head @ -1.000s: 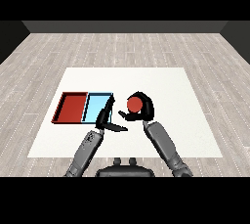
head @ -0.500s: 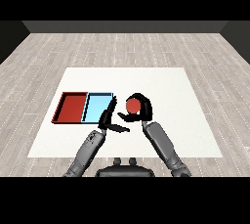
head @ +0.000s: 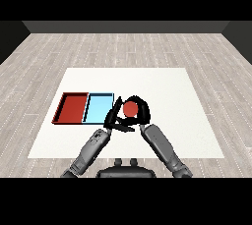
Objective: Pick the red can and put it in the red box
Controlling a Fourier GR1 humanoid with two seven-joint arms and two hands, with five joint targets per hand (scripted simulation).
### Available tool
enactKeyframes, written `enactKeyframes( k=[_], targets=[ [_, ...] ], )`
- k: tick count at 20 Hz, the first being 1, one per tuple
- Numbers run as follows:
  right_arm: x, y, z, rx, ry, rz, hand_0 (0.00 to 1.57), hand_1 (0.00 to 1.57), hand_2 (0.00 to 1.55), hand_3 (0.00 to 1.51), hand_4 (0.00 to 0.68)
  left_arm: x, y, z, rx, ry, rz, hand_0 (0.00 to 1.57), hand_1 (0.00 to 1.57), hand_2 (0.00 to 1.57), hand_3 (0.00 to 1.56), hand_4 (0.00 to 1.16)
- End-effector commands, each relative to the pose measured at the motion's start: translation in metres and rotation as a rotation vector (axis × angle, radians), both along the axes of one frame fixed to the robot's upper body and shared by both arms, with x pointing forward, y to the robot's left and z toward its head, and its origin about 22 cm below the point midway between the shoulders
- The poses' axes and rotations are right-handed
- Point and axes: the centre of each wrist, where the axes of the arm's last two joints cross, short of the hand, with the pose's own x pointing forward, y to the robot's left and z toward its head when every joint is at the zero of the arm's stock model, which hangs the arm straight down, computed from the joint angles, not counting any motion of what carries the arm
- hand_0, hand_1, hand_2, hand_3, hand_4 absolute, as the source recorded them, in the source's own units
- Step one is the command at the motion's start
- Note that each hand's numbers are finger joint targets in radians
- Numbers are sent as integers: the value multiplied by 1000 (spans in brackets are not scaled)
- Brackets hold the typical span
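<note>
The red can is held in my right hand, whose black fingers curl round it just right of the light blue tray. The red tray lies further left, beside the blue one. My left hand stands with straight fingers at the blue tray's right edge, close beside the can. Part of the can's side is hidden by the fingers.
Both trays lie side by side on the white table, left of centre. The two grey forearms come in from the lower edge. Wooden floor surrounds the table.
My right hand has carried the red can leftward, toward the blue tray and the left hand. The left hand has shifted rightward, toward the can.
</note>
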Motion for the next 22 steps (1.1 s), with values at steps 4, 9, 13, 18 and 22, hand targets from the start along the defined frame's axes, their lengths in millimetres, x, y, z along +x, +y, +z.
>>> enactKeyframes(
  k=[4, 9, 13, 18, 22],
  targets=[
    [4, -6, 5, 41, -3, 44, 1515, 1515, 1457, 1416, 660, -12, -19, -3, 7, 2, -36, 0, 0, 0, 0, 0],
    [-7, 20, 5, 62, 10, 49, 1526, 1526, 1463, 1422, 659, -16, -32, -6, -6, 23, -62, 0, 0, 0, 0, 0],
    [-3, 15, 3, 40, -9, 33, 1521, 1521, 1456, 1403, 648, 1, -13, 4, -32, 29, -65, 0, 0, 0, 0, 0],
    [-20, 22, -2, 16, 4, 27, 1534, 1534, 1468, 1405, 649, -9, -16, -6, -2, 34, 129, 0, 0, 0, 0, 821],
    [-15, 17, -1, 33, 5, 61, 1509, 1509, 1454, 1394, 649, 14, -17, 0, -43, 76, 157, 1571, 1571, 1569, 1491, 1126]
  ],
)
